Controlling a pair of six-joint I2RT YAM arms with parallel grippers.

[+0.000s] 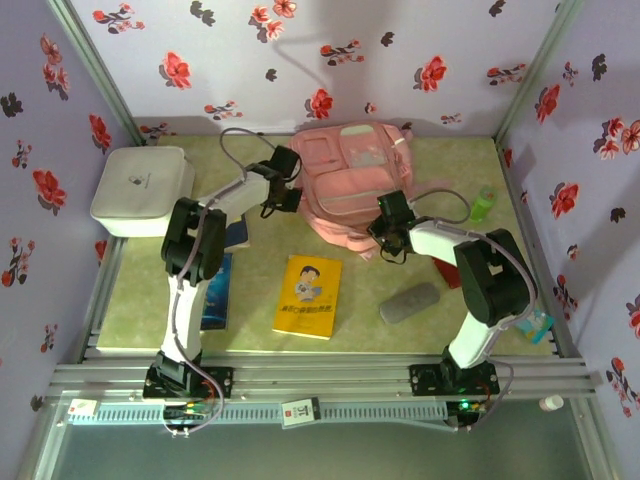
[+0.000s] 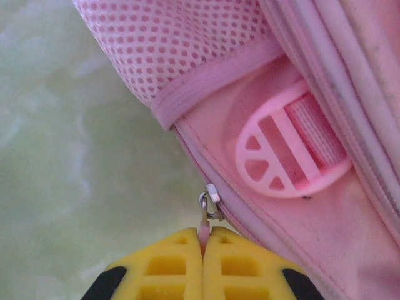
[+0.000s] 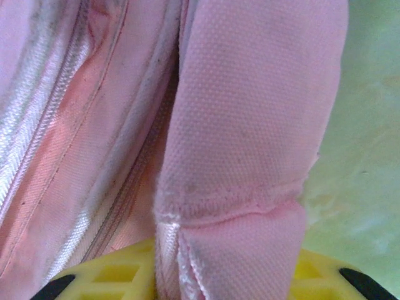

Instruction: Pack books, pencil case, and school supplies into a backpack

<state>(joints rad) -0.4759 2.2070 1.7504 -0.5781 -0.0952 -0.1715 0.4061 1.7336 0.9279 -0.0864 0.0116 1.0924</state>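
The pink backpack [image 1: 350, 170] lies flat at the back middle of the table. My left gripper [image 1: 287, 192] is at its left edge, shut on the pink zipper pull [image 2: 206, 220] beside a pink strap buckle [image 2: 289, 150]; the left gripper [image 2: 204, 234] has its yellow fingers pressed together. My right gripper [image 1: 386, 232] is at the bag's lower right corner, shut on a pink fabric strap [image 3: 250, 125] that runs between the fingers of the right gripper [image 3: 226, 265]. A yellow book [image 1: 308, 296] lies in front. A blue book [image 1: 216, 292] and a dark navy book [image 1: 238, 234] are partly hidden by the left arm. The grey pencil case [image 1: 410, 302] lies front right.
A white rounded box [image 1: 143, 188] stands at the back left. A small green object [image 1: 484, 204] lies at the right edge, and a teal item [image 1: 537, 326] sits by the right arm's elbow. Floral walls close in three sides of the table.
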